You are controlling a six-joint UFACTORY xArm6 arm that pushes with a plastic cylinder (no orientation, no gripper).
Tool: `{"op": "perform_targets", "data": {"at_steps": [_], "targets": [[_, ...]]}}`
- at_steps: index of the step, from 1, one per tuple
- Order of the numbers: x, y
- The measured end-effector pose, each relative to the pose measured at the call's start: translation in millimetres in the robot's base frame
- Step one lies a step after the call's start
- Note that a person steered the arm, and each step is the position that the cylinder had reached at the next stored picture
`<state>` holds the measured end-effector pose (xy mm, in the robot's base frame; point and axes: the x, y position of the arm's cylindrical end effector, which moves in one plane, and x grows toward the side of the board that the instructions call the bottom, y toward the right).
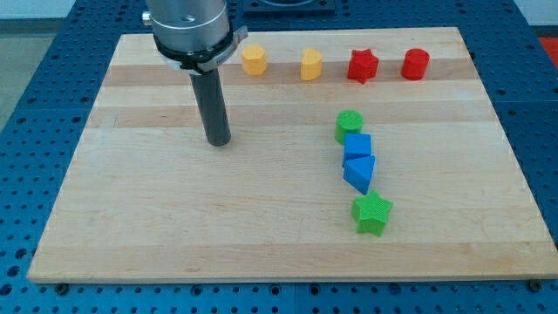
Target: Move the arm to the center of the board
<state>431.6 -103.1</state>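
My tip (218, 141) planted on the wooden board (131, 227), left of its centre; no jaws on this rod, nothing pinched. Upper arm cut off by the view's top. Bare wood all round the tip. Well to its right, a touching column: green cylinder (349, 125), blue cube (357, 146), blue wedge (358, 173), green star (372, 214). Along the top edge: two yellow blocks (254, 60) (311, 64), red star (363, 65), red cylinder (416, 64).
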Motion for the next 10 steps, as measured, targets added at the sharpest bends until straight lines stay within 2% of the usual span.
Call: {"op": "perform_targets", "data": {"at_steps": [3,4,5,6,7,8,9,10], "targets": [[0.0,-7.4],[0.0,7.4],[2.6,64.7],[4.8,90.2],[2.0,71.4],[-36.6,77.0],[-54.8,77.5],[-55.0,91.9]]}}
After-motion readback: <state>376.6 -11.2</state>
